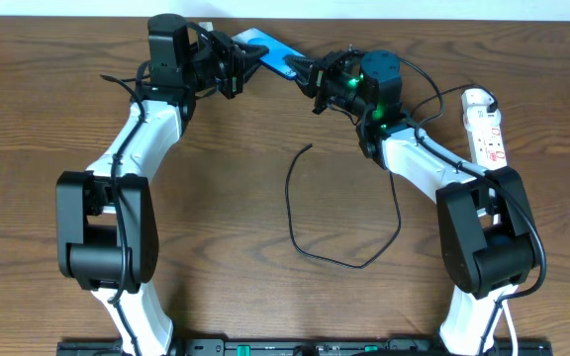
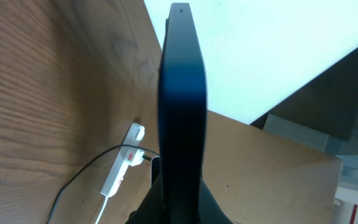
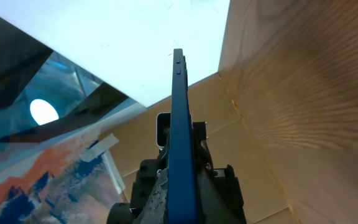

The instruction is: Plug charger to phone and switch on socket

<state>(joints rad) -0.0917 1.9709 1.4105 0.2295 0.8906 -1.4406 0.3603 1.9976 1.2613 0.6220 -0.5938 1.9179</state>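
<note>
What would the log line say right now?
left claw: gripping phone | right claw: gripping phone | charger: lying unplugged | socket: untouched

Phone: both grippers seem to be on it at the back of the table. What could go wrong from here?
1. The phone is held roughly flat between the left gripper and right gripper, near the far edge of the table; an uneven release could tip or drop it.
2. The charger lies loose, its plug tip away from both grippers, so one must probably let go to fetch it.
3. The charger loops beside the right arm and could snag.
</note>
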